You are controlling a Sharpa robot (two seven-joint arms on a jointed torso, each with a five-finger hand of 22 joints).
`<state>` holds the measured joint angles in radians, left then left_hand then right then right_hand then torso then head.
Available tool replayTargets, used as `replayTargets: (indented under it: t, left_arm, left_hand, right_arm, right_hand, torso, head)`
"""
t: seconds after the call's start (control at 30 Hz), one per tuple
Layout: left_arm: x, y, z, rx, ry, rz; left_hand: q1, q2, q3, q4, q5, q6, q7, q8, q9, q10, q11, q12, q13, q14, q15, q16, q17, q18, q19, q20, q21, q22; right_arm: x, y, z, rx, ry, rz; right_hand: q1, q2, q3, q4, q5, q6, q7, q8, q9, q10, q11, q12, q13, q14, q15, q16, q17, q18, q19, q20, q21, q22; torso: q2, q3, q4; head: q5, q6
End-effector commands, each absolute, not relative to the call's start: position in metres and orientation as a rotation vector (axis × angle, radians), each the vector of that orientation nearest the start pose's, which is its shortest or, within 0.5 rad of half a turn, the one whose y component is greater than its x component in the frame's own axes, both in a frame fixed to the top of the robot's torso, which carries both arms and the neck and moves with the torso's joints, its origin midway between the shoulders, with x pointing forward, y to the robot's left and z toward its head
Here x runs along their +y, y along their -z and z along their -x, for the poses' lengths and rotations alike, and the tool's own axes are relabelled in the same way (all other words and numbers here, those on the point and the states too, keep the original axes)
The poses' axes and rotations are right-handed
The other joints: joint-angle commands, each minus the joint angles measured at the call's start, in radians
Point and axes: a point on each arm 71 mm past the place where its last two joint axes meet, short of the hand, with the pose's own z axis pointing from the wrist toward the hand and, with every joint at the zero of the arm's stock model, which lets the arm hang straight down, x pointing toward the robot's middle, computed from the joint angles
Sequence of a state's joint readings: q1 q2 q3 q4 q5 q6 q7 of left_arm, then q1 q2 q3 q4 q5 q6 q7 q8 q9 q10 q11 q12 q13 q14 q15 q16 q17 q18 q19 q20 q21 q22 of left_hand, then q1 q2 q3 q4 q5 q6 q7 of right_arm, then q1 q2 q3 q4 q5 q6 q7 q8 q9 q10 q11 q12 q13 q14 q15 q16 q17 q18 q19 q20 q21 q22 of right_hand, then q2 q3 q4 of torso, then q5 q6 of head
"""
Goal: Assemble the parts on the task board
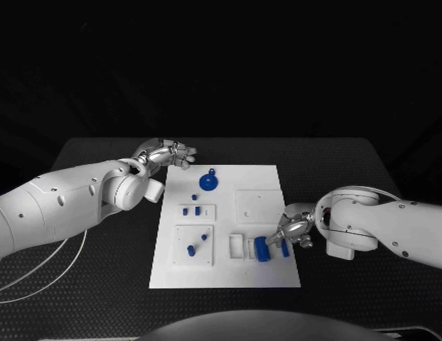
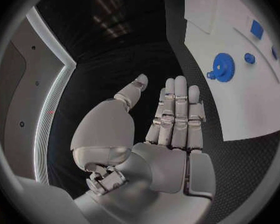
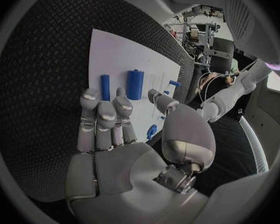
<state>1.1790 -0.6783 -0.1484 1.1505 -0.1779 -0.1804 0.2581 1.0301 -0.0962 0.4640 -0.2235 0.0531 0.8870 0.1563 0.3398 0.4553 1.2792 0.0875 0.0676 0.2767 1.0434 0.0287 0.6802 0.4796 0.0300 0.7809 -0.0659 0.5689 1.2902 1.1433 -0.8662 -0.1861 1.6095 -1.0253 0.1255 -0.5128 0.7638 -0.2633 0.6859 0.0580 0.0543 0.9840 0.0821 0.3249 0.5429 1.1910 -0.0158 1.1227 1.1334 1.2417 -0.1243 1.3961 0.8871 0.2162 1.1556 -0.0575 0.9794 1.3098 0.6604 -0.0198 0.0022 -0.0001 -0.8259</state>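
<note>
Hovering empty with fingers extended, left hand [image 1: 168, 155] and right hand [image 1: 295, 231] flank the task board [image 1: 257, 186].

A white rectangular task board [image 1: 251, 273] is laid flat in the middle of the black surface [image 1: 374, 163]. A blue gear [image 1: 209, 182] with a small knob beside it is seen near the board's far end. Small blue pegs [image 1: 191, 211] are set in a raised white block at the left, with another peg [image 1: 191, 250] in the block nearer. Two blue cylinders [image 1: 262, 249] are laid side by side near the right edge.
</note>
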Motion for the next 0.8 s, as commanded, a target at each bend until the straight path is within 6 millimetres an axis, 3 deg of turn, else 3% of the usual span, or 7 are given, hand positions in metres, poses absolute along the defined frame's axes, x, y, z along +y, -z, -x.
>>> replayTargets:
  t: [0.03, 0.8]
  left_arm:
    - [0.229, 0.254, -0.528, 1.697, 1.286, 1.018]
    - [0.226, 0.253, -0.527, 1.705, 1.297, 1.016]
  left_hand:
    - [-0.010, -0.001, 0.000, 0.005, 0.005, -0.008, 0.002, 0.002, -0.001, -0.006, -0.002, 0.002, 0.001, 0.006, 0.003, -0.005, 0.001, 0.000, 0.006, -0.002, -0.003, 0.001]
    - [-0.013, 0.000, -0.001, 0.007, 0.005, -0.008, 0.003, 0.002, -0.001, -0.007, -0.001, 0.002, 0.001, 0.005, 0.003, -0.007, 0.003, 0.000, 0.006, -0.002, -0.005, 0.002]
  right_arm:
    - [-0.206, 0.298, -0.411, 2.540, -0.382, -0.101]
    - [-0.174, 0.322, -0.402, 2.532, -0.450, -0.148]
  right_hand:
    - [-0.004, -0.008, 0.006, 0.001, -0.005, 0.018, 0.008, 0.007, 0.002, -0.011, -0.006, -0.005, 0.001, 0.007, -0.002, -0.005, 0.002, 0.046, 0.001, -0.006, 0.005, 0.007]
    - [-0.017, -0.020, -0.002, 0.005, -0.005, 0.011, 0.009, 0.004, 0.007, -0.016, -0.004, -0.008, 0.004, 0.005, -0.001, -0.012, 0.009, 0.046, -0.006, -0.002, 0.005, 0.008]
  torso:
    - [0.000, -0.0006, 0.0001]
    - [0.002, -0.0024, 0.0021]
  head:
    - [0.000, -0.001]
    - [0.004, -0.002]
